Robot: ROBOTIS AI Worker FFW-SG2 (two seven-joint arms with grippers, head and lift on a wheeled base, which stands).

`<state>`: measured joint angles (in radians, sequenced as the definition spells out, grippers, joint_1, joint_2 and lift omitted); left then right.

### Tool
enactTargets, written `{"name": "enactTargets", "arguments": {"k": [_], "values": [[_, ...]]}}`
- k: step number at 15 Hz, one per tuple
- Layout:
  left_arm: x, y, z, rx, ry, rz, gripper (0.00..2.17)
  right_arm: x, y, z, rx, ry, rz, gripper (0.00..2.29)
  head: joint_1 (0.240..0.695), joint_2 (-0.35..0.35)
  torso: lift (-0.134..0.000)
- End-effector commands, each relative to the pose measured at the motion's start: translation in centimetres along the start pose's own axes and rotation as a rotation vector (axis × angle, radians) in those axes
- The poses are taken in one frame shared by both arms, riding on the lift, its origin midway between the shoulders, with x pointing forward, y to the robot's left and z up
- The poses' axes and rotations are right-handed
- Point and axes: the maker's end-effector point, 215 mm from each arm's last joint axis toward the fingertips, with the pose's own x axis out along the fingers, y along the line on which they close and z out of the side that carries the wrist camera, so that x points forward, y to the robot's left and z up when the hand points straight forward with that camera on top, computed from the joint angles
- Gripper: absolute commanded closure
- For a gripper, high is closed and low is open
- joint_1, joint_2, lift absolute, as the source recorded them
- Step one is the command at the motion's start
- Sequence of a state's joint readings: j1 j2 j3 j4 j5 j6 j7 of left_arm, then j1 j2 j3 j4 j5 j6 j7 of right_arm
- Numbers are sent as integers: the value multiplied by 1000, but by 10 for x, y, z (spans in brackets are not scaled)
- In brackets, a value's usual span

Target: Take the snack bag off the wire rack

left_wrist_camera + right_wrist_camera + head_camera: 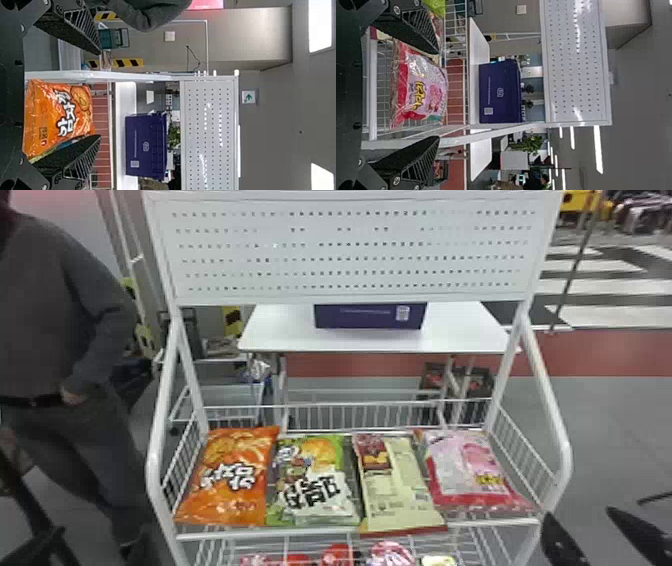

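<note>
Snack bags lie side by side on the wire rack's upper shelf (pixel 350 531): an orange bag (pixel 232 480), a green-and-white bag (pixel 315 485), a cream bag (pixel 397 485) and a pink bag (pixel 472 472). My left gripper (pixel 45 535) is at the lower left, outside the rack; in its wrist view the left gripper (pixel 99 95) stands open, the orange bag (pixel 59 118) beyond its fingers. At the lower right, my right gripper (pixel 600 535) is open beside the rack's front corner. The right wrist view has the right gripper (pixel 440 95) open, with the pink bag (pixel 421 89) beyond it.
White side rails (pixel 545 405) slope down at both ends of the shelf, below a perforated panel (pixel 350 250). Red and pink packages (pixel 390 554) lie on a lower level. Behind the rack stands a white table (pixel 280 335) with a dark blue box (pixel 367 316).
</note>
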<state>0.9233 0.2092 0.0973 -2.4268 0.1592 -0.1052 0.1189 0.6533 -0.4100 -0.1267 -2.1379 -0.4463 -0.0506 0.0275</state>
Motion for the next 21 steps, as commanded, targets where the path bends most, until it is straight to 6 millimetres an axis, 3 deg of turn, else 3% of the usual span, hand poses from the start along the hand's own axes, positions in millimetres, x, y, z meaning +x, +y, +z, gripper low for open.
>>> {"name": "enactTargets", "arguments": {"k": [1, 5, 9, 12, 17, 20, 21], "values": [[0, 0, -3, 2, 5, 0, 147, 47, 11, -30, -8, 68, 17, 130, 499, 0, 0], [0, 0, -8, 6, 12, -6, 147, 116, 32, -57, -17, 130, 45, 130, 499, 0, 0], [1, 0, -14, 13, 26, -12, 147, 157, 40, -83, -7, 175, 45, 134, 499, 0, 0], [4, 0, -19, 18, 34, -14, 147, 183, 33, -99, -12, 224, 35, 134, 499, 0, 0], [6, 1, -23, 23, 42, -18, 147, 198, 26, -115, -22, 284, 24, 154, 499, 0, 0], [9, 2, -24, 22, 44, -16, 147, 194, 27, -128, -18, 333, 24, 491, 499, 0, 0], [10, 2, -28, 24, 54, -15, 147, 192, 26, -131, -12, 340, 25, 775, 499, 0, 0]]}}
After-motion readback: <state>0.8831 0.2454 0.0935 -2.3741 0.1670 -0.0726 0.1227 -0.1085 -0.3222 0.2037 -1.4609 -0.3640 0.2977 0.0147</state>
